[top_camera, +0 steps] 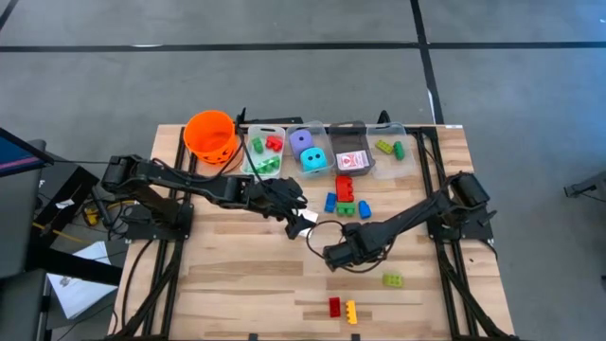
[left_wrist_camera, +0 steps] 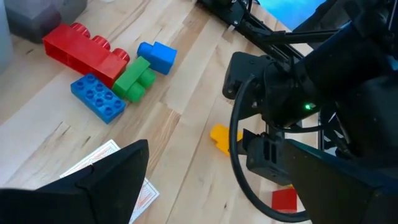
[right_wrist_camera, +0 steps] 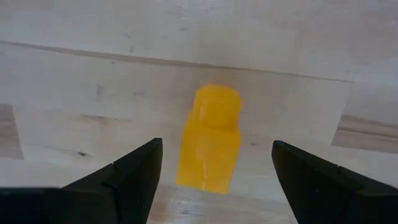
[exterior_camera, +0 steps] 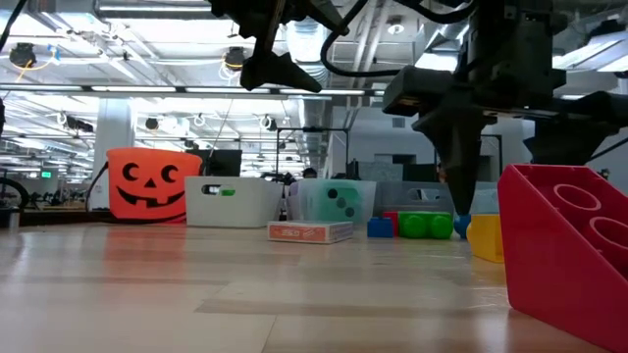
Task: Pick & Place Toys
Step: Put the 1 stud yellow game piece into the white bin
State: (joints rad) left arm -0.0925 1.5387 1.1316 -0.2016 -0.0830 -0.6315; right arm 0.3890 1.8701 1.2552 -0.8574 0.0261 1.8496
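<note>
My right gripper [right_wrist_camera: 214, 180] points down, open, just above a small yellow brick [right_wrist_camera: 210, 140] lying on the table. Its fingers stand on either side of the brick and do not touch it. In the high view this gripper [top_camera: 333, 254] hides the brick. My left gripper [top_camera: 298, 216] hangs open and high over the table's middle, above a red-and-white pack of cards that lies flat. A red brick [top_camera: 345, 188], two blue bricks [top_camera: 330, 202] and a green one [top_camera: 347, 209] lie loose farther back. A red brick [top_camera: 334, 306] and a yellow one [top_camera: 351, 312] lie near the front edge.
An orange pumpkin bucket [top_camera: 210, 134] stands at the far left. Beside it is a row of clear bins [top_camera: 327, 128] holding bricks, a purple die [top_camera: 301, 140], a teal die [top_camera: 314, 159] and cards. A yellow-green brick [top_camera: 392, 279] lies right of my right gripper.
</note>
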